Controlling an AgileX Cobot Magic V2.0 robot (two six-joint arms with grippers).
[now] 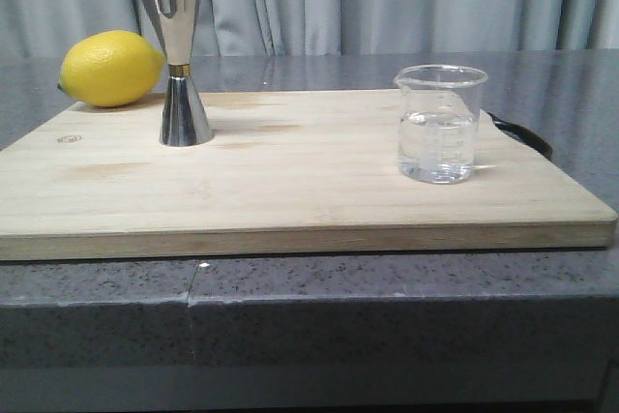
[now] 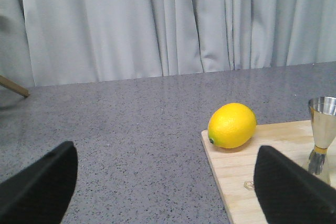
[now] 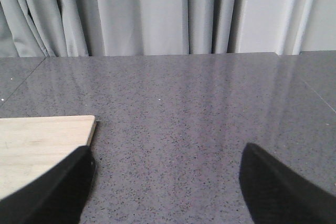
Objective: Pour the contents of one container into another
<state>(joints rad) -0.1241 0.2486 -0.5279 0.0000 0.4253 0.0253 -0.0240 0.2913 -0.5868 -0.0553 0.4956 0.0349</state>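
A small clear glass beaker (image 1: 440,124) with a pouring lip stands on the right part of the wooden board (image 1: 290,191), holding clear liquid to about half its height. The steel hourglass jigger (image 1: 178,60) with a gold waist band stands upright on the board's back left; it also shows at the edge of the left wrist view, jigger (image 2: 322,135). Neither gripper appears in the front view. My left gripper (image 2: 165,182) is open over the grey counter, left of the board. My right gripper (image 3: 165,182) is open over the counter, right of the board. Both hold nothing.
A yellow lemon (image 1: 109,69) lies at the board's back left corner, beside the jigger; lemon (image 2: 231,125) shows in the left wrist view too. A black handle (image 1: 522,132) sticks out behind the board's right edge. Grey curtains hang behind the speckled counter (image 3: 199,108).
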